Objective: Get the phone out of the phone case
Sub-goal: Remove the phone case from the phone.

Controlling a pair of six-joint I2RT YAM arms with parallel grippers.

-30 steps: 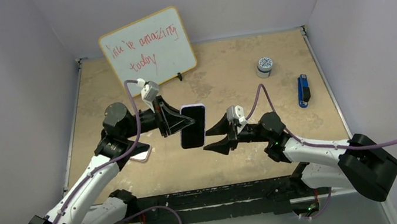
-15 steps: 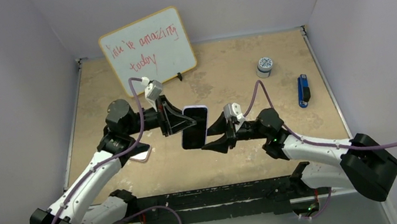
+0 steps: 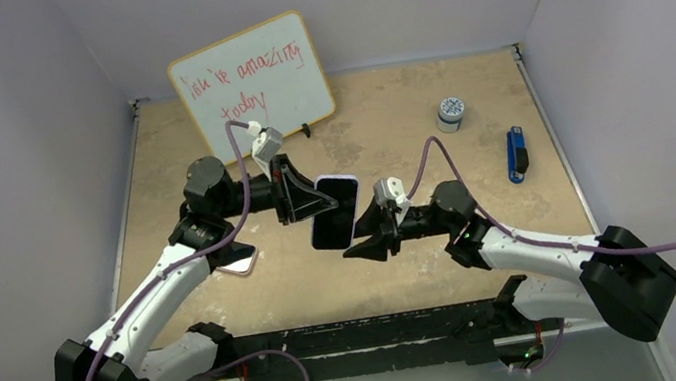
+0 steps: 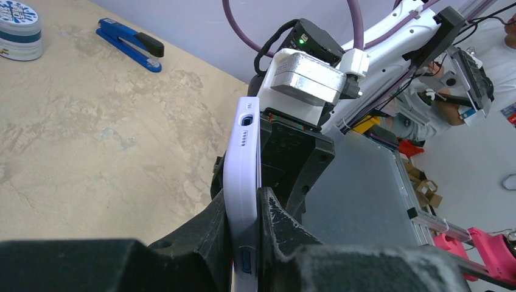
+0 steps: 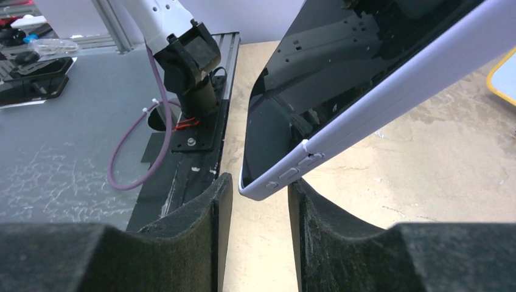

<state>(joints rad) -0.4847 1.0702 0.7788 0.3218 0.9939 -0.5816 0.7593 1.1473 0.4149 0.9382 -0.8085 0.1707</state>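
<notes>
Step in hand: getting a 2nd grip so the phone [image 5: 341,67] can be worked out of the lilac case [image 4: 241,176]. Nothing is separated yet; the phone sits fully in the case, glass level w/ the rim as far as the R wrist view shows. The pair hangs in the air at the centre of the top view, above the table [image 3: 386,133] and clear of it, tilted w/ one end toward upper right of frame. L gripper [image 3: 300,201] is clamped on it: in the L wrist view its 2 fingers pinch the front & back faces, and the lilac edge w/ a slot & small holes runs up out of the pinch. R gripper [image 3: 361,238] stands apart, gripping nothing: in its own view the lower corner of the case, side buttons showing, sits in the gap btwn the 2 fingers, nearer the left-hand one; can't tell if it touches. Next move, my guess: R jaws should shut on that corner so as to catch the case lip rather than the glass, then peel or push while L holds firm. Risk is squeezing phone + case together so nothing parts, or twisting the lot out of L's pinch. Pose: L arm runs from lower left, elbow bent, wrist about level & pointing right. R arm extends from lower right, forearm low, wrist pointing left at the phone's lower end, so the 2 grippers are nearly nose to nose at mid-frame
</notes>
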